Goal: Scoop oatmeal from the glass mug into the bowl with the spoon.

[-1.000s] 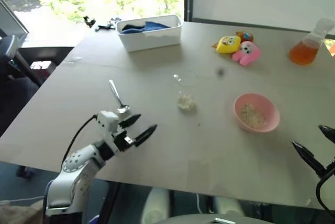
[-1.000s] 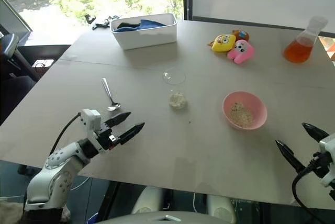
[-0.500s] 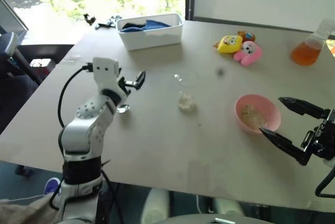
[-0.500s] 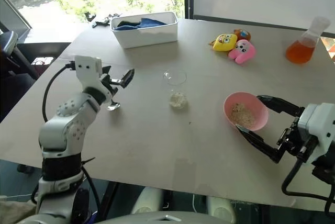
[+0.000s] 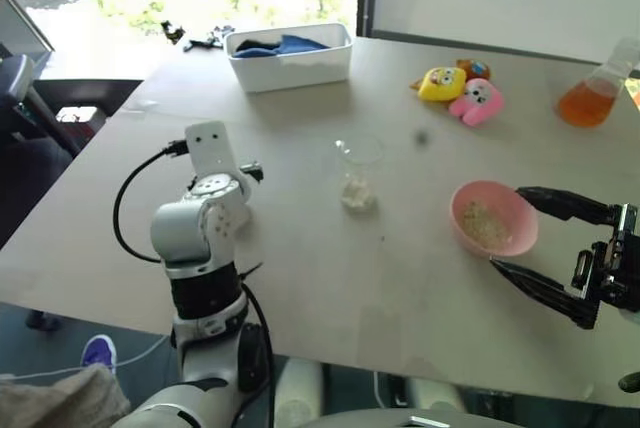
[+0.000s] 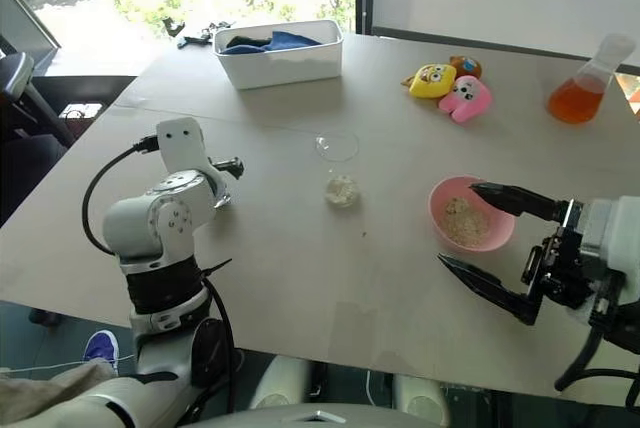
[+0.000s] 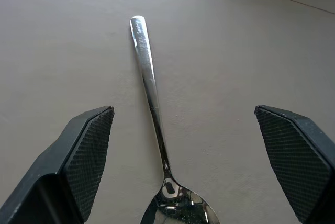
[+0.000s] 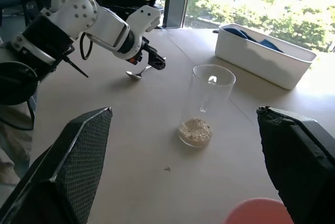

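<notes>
Since both grippers' jaws gape empty, the slim, stiff, slippery spoon (image 7: 153, 103) wants pinching mid-handle, toward twelve o'clock.

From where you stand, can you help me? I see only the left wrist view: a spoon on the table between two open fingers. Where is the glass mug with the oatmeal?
Observer: The glass mug stands upright near the table's middle, to the robot's right of the spoon, with oatmeal in its bottom.
Operator: And the bowl?
Observer: The pink bowl sits further to the robot's right, already holding some oatmeal.
Operator: Is the other arm busy?
Observer: No. The right gripper hovers open beside the bowl, holding nothing.
Operator: Is my gripper holding the spoon?
Observer: Not yet. The left gripper is open over the spoon.
</notes>
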`<action>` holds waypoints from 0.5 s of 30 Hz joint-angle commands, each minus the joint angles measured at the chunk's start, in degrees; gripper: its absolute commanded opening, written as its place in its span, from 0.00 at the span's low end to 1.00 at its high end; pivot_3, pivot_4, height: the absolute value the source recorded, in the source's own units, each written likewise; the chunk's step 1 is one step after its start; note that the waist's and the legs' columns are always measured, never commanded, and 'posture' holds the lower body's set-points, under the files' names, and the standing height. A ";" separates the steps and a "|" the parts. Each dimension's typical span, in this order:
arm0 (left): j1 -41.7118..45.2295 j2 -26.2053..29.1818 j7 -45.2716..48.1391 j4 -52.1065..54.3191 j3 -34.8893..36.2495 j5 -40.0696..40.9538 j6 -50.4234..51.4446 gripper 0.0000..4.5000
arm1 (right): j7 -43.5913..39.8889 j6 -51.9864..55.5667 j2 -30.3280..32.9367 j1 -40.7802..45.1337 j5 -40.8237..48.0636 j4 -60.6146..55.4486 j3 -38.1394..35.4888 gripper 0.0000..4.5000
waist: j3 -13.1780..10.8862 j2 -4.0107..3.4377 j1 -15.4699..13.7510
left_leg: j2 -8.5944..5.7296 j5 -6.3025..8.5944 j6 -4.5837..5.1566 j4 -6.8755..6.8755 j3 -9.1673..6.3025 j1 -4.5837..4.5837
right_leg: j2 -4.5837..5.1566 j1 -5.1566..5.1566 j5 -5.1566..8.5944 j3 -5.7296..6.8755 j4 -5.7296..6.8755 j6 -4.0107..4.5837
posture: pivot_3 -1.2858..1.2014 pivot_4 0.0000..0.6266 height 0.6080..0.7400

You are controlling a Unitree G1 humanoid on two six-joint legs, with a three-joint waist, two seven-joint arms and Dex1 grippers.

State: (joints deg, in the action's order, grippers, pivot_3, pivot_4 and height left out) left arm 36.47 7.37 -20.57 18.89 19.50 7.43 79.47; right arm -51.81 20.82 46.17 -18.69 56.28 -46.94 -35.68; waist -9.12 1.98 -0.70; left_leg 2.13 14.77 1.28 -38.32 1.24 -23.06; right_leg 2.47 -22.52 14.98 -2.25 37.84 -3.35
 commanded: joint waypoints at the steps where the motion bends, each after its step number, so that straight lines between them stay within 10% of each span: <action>1: 2.08 -0.25 -0.40 2.12 0.42 -2.29 1.87 1.00 | 0.13 -1.12 0.74 2.05 2.89 -0.95 -2.24 0.99 | 0.00 0.00 -0.01 | 0.00 0.00 0.00 0.00 0.00 0.00 | 0.00 0.00 0.00 -0.01 0.00 0.00 | 0.52 0.24 1.00; 15: 5.35 -2.37 -0.54 -5.79 1.79 -8.95 1.44 1.00 | 3.24 -0.49 -0.09 2.59 6.38 -0.77 -4.04 0.99 | -0.04 0.06 -0.08 | -0.01 0.00 0.00 0.00 -0.01 -0.02 | 0.04 -0.01 0.00 0.01 0.00 0.00 | 0.52 0.24 1.00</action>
State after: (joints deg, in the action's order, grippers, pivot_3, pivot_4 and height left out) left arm 39.85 5.09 -21.02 13.70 20.94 -0.95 82.47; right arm -49.00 21.02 46.36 -15.96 62.03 -46.71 -37.20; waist -9.16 2.04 -0.78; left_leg 2.12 14.77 1.28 -38.32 1.23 -23.08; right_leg 2.51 -22.52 14.97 -2.24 37.83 -3.35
